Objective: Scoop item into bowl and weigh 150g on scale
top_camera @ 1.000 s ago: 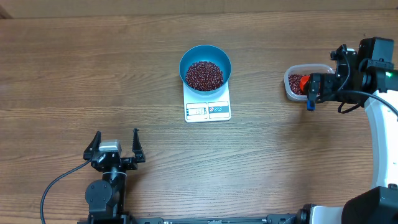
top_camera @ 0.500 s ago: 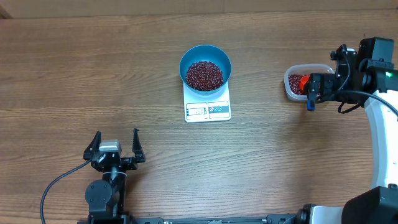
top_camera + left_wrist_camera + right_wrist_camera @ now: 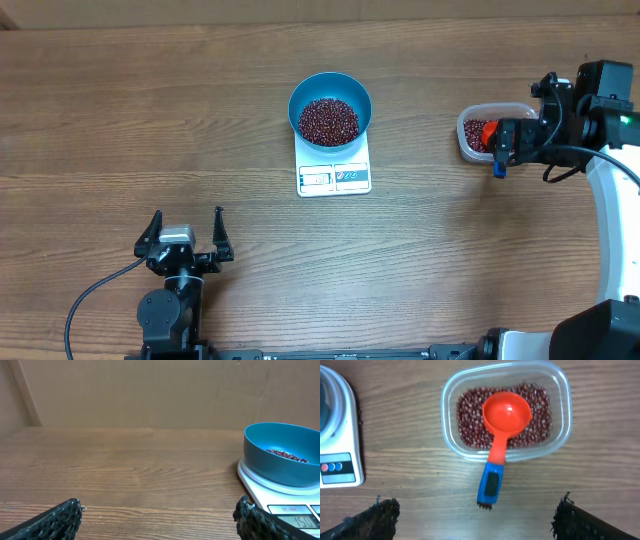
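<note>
At the table's right edge: scoop (image 3: 495,455) in tub (image 3: 563,415), handle pointing at our right gripper (image 3: 476,512), wide, empty | left gripper (image 3: 157,507) wide, well apart | beans (image 3: 329,120) in bowl (image 3: 330,85) on scale (image 3: 334,178), mid-table.

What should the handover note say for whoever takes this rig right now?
Left gripper: open, empty, parked at the table's near-left edge.
Right gripper: open, empty, hovering by the scoop handle.
Things: bowl of beans sits on the scale. The scoop lies in the tub, handle over its rim.
Done: beans scooped. The display appears to read the target weight.
Left: confirm the reading, which is partly cut off in the left wrist view.
</note>
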`<action>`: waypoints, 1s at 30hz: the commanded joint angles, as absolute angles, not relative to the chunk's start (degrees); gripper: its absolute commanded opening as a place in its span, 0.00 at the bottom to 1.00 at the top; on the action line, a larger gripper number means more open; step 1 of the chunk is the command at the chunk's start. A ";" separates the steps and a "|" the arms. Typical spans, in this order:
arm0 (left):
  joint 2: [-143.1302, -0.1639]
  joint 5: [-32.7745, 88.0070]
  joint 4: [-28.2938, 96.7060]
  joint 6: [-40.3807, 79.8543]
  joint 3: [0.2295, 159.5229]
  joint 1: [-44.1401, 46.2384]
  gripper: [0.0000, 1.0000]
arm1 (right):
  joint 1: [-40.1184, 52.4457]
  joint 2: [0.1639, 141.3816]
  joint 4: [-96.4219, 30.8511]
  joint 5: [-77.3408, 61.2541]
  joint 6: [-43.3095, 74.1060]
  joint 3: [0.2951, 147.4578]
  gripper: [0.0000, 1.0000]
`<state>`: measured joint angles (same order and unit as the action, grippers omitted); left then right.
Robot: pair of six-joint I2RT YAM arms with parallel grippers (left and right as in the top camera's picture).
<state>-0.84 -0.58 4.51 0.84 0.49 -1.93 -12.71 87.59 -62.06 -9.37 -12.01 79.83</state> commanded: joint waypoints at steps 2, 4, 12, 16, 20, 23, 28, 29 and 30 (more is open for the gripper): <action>-0.25 0.47 4.49 -0.45 0.27 -2.26 1.00 | -12.75 83.88 -58.24 -13.89 -11.84 81.28 1.00; -0.25 0.47 4.49 -0.45 0.27 -2.26 1.00 | -12.78 81.38 -55.83 -15.14 -10.09 80.03 1.00; -0.25 0.47 4.49 -0.45 0.27 -2.26 1.00 | -12.75 71.24 -42.06 -15.38 -2.20 67.77 1.00; -0.25 0.47 4.47 -0.45 0.27 -2.26 0.99 | -12.78 65.10 -31.22 -15.35 3.20 58.13 1.00; -0.25 0.47 4.49 -0.45 0.27 -2.26 1.00 | -12.78 58.78 -19.33 -15.35 8.58 47.83 1.00; -0.25 0.47 4.49 -0.45 0.27 -2.26 1.00 | -12.78 54.19 -12.51 -15.35 11.14 41.01 1.00; -0.25 0.47 4.49 -0.45 0.27 -2.26 1.00 | -12.78 46.68 -4.43 -15.22 13.39 31.14 1.00; -0.25 0.47 4.49 -0.45 0.27 -2.26 1.00 | -12.75 44.77 -3.16 -15.11 13.76 28.95 1.00; -0.25 0.47 4.49 -0.45 0.27 -2.26 1.00 | -12.75 43.40 -2.13 -15.14 13.78 27.29 1.00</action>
